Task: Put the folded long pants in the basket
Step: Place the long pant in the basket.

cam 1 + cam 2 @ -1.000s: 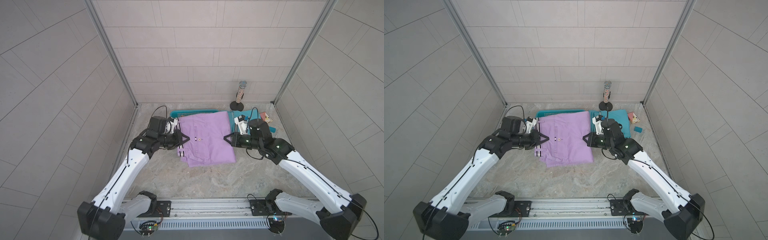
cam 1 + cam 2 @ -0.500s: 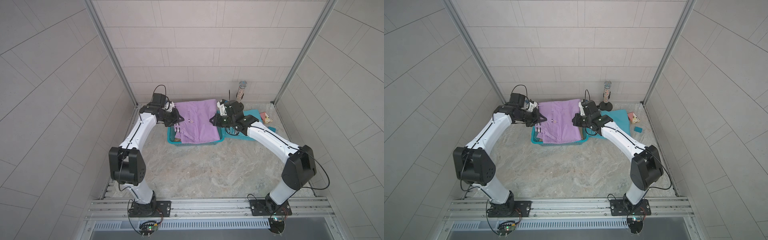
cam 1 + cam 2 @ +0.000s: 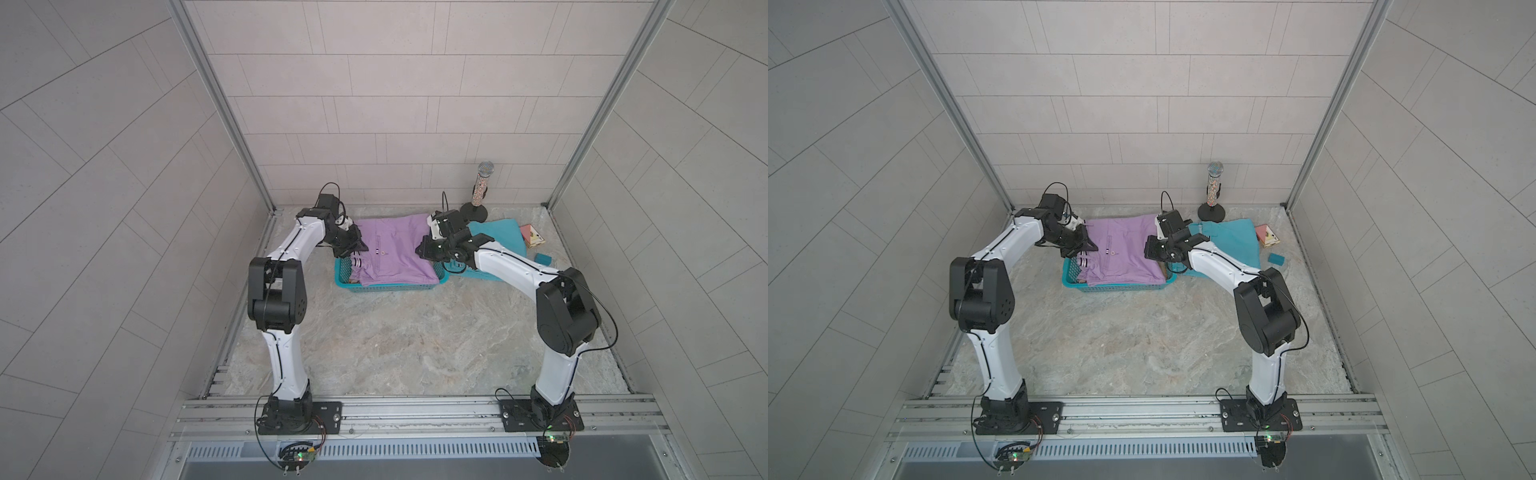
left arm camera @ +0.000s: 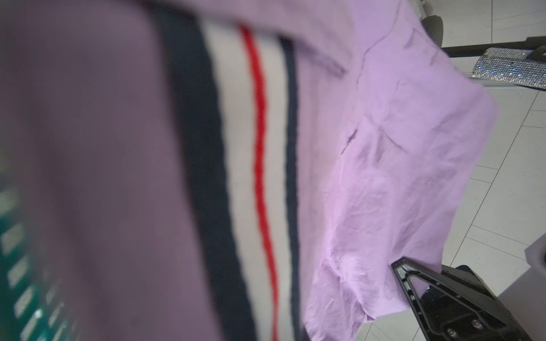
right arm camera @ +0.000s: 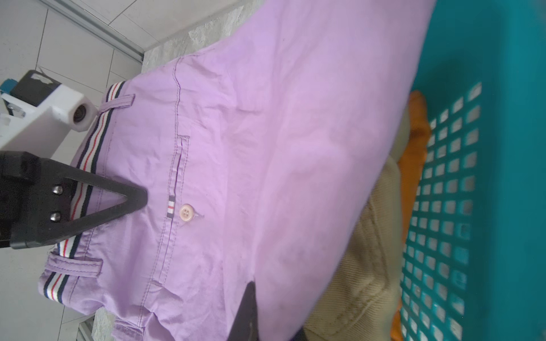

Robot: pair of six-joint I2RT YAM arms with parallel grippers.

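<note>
The lilac folded long pants [image 3: 395,249] [image 3: 1121,253] hang across the turquoise basket [image 3: 390,286] [image 3: 1121,286], held at both sides. My left gripper [image 3: 359,247] [image 3: 1088,247] is shut on their striped waistband [image 4: 251,147]. My right gripper [image 3: 422,251] [image 3: 1150,253] is shut on the opposite edge, one finger [image 5: 248,310] showing under the cloth [image 5: 266,147]. Tan pants [image 5: 369,251] and orange pants [image 5: 416,138] lie in the basket [image 5: 449,206] beneath. Turquoise pants [image 3: 498,237] [image 3: 1229,241] lie on the table right of the basket.
A glittery microphone on a black stand [image 3: 482,187] stands at the back wall behind my right arm. A pink card [image 3: 532,235] and a small teal block [image 3: 542,258] lie at the right wall. Tiled walls close in three sides.
Both arms have carried the lilac pants from the middle of the table back over the basket. Both grips have stayed shut on the cloth.
</note>
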